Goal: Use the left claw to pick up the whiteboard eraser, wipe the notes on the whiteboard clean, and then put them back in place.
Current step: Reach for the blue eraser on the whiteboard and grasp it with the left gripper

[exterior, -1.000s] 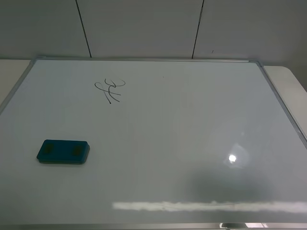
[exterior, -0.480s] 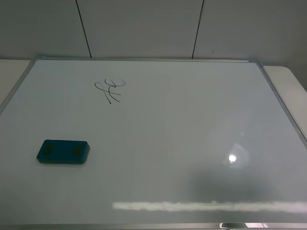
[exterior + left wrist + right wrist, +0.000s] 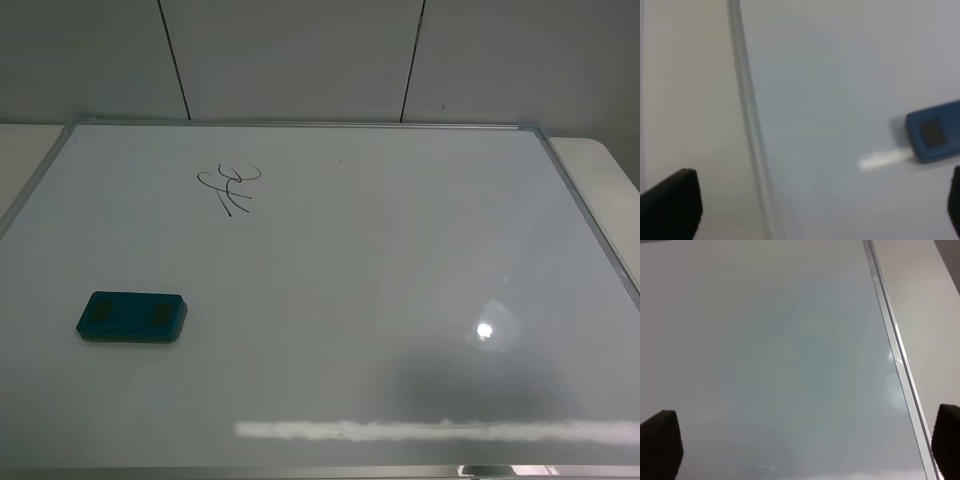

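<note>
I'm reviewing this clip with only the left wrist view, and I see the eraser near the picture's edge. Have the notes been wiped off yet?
Observer: No. The high view shows the notes intact on the whiteboard, in its far left part.
Operator: Where is the eraser relative to them?
Observer: The whiteboard eraser lies flat, nearer the camera than the notes and clear of them.
Operator: And the right arm?
Observer: Its wrist view shows the right gripper open over bare board beside the frame, holding nothing.

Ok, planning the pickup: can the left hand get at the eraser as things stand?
Probably yes: the eraser lies alone on the whiteboard with nothing beside it, and the left hand is open.
</note>
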Robot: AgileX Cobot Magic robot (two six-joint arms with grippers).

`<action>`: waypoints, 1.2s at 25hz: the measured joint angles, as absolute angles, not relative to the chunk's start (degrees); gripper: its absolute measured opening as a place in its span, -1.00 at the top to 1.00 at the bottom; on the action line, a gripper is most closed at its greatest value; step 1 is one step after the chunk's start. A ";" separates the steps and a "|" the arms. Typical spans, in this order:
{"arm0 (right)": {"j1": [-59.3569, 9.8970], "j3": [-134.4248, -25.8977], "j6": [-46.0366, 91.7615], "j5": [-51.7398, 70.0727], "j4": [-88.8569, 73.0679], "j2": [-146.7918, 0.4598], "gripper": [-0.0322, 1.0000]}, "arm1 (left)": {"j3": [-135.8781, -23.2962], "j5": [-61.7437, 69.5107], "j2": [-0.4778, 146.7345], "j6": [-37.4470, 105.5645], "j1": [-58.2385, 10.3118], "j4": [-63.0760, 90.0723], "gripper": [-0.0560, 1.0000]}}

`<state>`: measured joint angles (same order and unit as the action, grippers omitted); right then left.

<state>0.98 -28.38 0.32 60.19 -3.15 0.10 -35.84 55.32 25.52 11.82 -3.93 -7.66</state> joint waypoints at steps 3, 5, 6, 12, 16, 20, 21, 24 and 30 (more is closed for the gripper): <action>0.98 -28.38 0.32 60.19 -3.15 0.10 -0.99 | -38.78 54.54 33.36 26.08 -4.98 -5.84 -0.99; 0.98 -28.38 0.32 60.19 -3.15 0.10 -0.99 | -40.18 54.57 37.06 34.77 -6.36 -3.76 -0.99; 0.98 -28.38 0.32 60.19 -3.15 0.10 -0.99 | -40.62 54.79 38.83 39.85 -6.85 -2.78 -0.99; 0.98 -28.38 0.32 60.19 -3.15 0.10 -0.99 | -41.56 56.85 47.40 62.17 -7.48 5.04 -0.99; 0.98 -28.38 0.32 60.19 -3.15 0.10 -0.99 | -41.69 56.96 53.23 71.08 -8.40 8.83 -0.99; 0.98 -28.38 0.32 60.19 -3.15 0.10 -0.99 | -41.69 56.91 60.73 73.26 -11.32 7.43 -0.99; 0.98 -28.38 0.32 60.19 -3.15 0.10 -0.99 | -41.69 56.44 62.61 73.26 -12.21 6.92 -0.99; 0.98 -28.38 0.32 60.19 -3.15 0.10 -0.99 | -41.69 54.07 66.90 73.33 -14.55 5.55 -0.99; 0.98 -28.38 0.32 60.19 -3.15 0.10 -0.99 | -41.69 51.56 73.78 73.46 -16.65 0.74 -0.99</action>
<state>0.98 -28.38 0.32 60.19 -3.15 0.10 -41.69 51.56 73.78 73.46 -16.65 0.74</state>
